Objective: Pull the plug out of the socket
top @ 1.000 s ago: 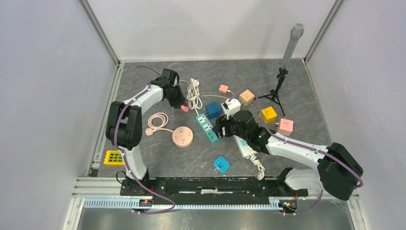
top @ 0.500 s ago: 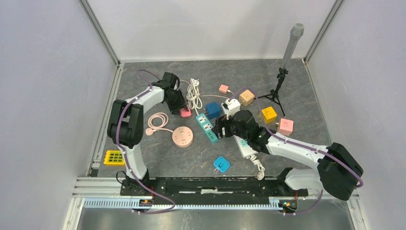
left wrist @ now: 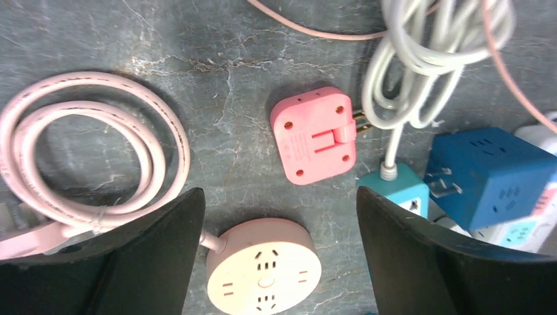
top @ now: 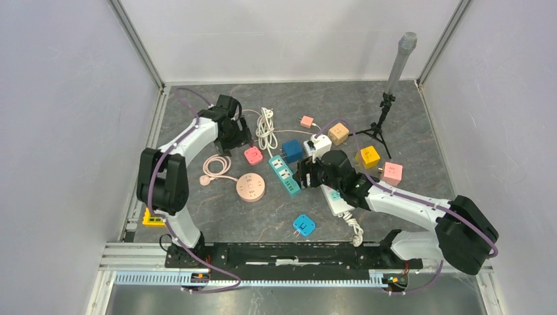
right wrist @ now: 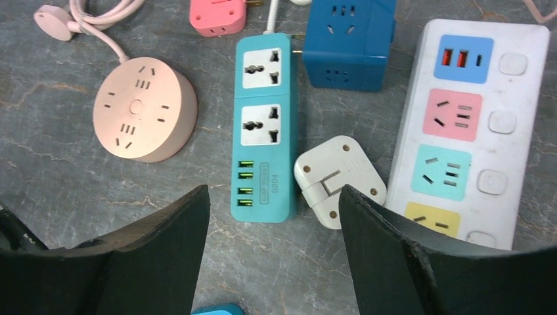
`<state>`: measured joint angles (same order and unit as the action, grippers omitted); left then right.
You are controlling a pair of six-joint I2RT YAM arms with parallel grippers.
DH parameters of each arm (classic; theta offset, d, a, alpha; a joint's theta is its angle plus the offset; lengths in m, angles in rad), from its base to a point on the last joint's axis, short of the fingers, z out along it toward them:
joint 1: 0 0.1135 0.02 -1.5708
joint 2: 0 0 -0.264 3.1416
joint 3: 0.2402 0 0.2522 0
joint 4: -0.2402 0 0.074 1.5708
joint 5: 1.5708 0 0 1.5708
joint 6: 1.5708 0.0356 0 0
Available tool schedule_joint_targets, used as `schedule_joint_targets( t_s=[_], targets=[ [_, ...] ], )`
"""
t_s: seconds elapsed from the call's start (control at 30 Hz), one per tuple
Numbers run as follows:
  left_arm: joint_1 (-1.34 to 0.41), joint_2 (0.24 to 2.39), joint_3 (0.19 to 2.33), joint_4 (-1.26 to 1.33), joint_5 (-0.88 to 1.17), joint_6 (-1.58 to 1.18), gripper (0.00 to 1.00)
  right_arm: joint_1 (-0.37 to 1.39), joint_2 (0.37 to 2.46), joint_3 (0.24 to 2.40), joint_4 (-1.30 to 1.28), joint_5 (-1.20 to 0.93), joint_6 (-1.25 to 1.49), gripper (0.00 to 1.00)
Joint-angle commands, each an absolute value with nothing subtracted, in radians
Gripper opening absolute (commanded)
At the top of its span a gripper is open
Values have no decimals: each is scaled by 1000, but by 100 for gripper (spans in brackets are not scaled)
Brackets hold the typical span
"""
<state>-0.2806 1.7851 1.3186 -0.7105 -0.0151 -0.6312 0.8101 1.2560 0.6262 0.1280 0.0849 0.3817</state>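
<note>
A pink plug (left wrist: 315, 134) lies loose on the grey table (left wrist: 230, 79), back side up, its prongs pointing at the white cable coil (left wrist: 420, 59). It sits in no socket. My left gripper (left wrist: 279, 216) hangs open above it with nothing between its fingers; from above, the left gripper (top: 240, 138) is just behind the pink plug (top: 253, 155). The round pink socket (left wrist: 264, 267) and the teal power strip (right wrist: 266, 125) have no plug in them. My right gripper (right wrist: 272, 210) is open over the teal strip's near end, beside a white plug (right wrist: 338, 180).
A blue cube socket (top: 292, 150), a white multi-colour strip (right wrist: 473, 131), orange (top: 338, 133), yellow (top: 369, 157) and pink (top: 392, 173) cubes, a blue plug (top: 303, 225) and a small tripod (top: 381, 125) crowd the middle and right. A pink cable coil (left wrist: 92, 157) lies left.
My left gripper opened and let go of the pink plug, which now rests on the table; the gripper drew back and up. The right arm stayed still.
</note>
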Motion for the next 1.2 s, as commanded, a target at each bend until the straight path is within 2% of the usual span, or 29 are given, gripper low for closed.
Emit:
schedule_joint_targets(
  t_s=[0.0,0.33,0.7,1.0,1.17],
  targets=[
    [-279,1639,1324,-736,-43,-568,98,788,1213,647,86,156,382,76],
    [-284,1202,1197,-759,-33,-475,100,666,985,627,-215,552,253,80],
    [-284,734,1171,-790,-238,-424,100,650,588,834,-596,1069,231,82],
    [-284,612,1199,-848,-224,-399,100,650,259,933,-538,1103,79,98],
    [-284,548,1206,-855,-256,-402,100,650,211,1000,-551,1093,57,98]
  ],
)
